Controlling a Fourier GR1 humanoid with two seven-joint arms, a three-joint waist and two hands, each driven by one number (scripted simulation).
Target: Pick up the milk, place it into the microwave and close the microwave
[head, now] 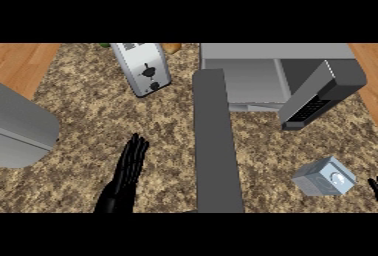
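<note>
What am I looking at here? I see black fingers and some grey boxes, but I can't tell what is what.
You are looking through the robot's head camera, pointing steeply down at a speckled kitchen counter. The black shape at the lower left is the robot's left hand, fingers straight, holding nothing. Its right hand barely peeks in at the right edge, so its fingers can't be judged. The long grey bar up the middle is the microwave's door, swung open; the microwave itself sits at the top right. The small grey box at the lower right is the milk, standing on the counter, not yet picked up. A toaster stands at the top.
</note>
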